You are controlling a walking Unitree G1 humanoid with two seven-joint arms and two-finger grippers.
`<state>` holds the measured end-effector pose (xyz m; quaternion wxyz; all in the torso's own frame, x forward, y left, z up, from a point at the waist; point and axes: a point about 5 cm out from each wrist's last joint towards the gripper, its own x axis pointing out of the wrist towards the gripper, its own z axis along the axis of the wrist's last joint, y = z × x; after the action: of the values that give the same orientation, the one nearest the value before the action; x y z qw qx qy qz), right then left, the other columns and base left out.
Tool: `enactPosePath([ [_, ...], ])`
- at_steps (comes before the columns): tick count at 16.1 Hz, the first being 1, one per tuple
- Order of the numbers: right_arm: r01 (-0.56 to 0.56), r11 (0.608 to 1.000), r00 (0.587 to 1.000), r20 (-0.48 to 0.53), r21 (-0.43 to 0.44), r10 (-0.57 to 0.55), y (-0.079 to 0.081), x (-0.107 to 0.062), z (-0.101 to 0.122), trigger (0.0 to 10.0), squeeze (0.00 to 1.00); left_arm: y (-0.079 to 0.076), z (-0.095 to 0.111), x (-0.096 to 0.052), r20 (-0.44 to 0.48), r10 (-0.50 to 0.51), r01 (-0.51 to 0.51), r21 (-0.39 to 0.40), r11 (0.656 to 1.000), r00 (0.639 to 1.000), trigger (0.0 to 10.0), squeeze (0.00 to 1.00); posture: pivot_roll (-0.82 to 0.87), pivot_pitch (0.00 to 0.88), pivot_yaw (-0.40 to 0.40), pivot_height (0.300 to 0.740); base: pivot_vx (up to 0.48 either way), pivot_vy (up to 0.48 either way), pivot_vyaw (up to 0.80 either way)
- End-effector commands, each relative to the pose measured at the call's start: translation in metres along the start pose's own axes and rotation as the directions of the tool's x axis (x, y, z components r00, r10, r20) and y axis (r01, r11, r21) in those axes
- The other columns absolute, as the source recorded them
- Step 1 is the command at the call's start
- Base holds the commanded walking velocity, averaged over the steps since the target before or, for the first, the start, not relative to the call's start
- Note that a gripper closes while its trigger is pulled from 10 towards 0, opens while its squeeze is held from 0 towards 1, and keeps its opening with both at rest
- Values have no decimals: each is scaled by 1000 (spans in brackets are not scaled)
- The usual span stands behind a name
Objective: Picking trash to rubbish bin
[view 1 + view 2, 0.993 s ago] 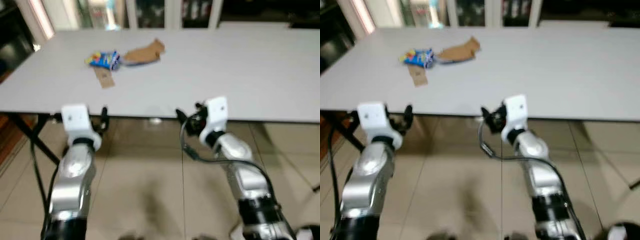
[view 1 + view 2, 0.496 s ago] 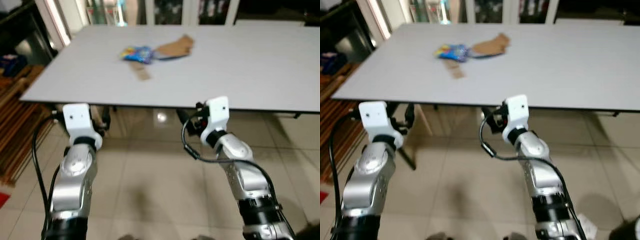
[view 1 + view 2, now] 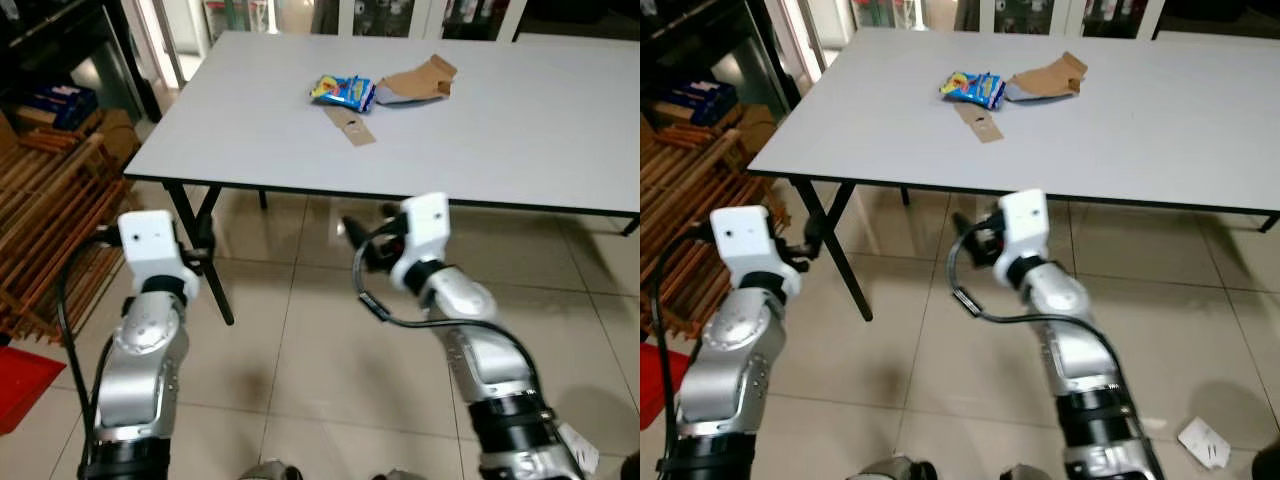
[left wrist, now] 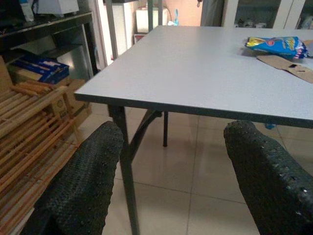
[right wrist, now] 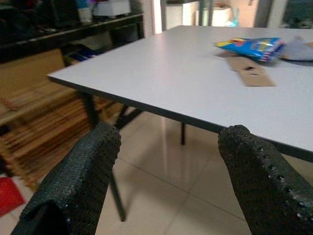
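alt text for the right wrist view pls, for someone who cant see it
The right pincer, open and holding nothing, points from just above table height at the corner of a grey table. On the tabletop lie a blue snack wrapper and a flat strip of brown cardboard. Wooden slats stand on the tiled floor beside the table.

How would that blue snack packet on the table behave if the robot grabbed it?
The blue snack packet looks crumpled and nearly flat, so it is probably empty, light and floppy. Its film looks glossy, so it may slide on the smooth table when nudged, and could slip between the fingers. It lies against a cardboard strip, which might shift too.
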<state>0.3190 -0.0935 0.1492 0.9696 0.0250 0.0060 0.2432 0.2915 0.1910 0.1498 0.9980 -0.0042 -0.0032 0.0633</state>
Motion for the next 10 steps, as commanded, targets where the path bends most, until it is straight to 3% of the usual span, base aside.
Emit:
enactPosePath([
  [1, 3, 1000, 1000, 3, -3, -3, -3, -2, 2, 10000, 0, -1, 1, -1, -2, -12, 12, -3, 1000, 1000, 10000, 0, -87, 101, 50, 740, 416, 0, 0],
  [10, 0, 1000, 1000, -4, -11, 0, -4, -3, 1, 10000, 0, -2, -2, -1, -15, -15, 15, 5, 1000, 1000, 10000, 0, -91, 98, 47, 740, 479, 0, 0],
])
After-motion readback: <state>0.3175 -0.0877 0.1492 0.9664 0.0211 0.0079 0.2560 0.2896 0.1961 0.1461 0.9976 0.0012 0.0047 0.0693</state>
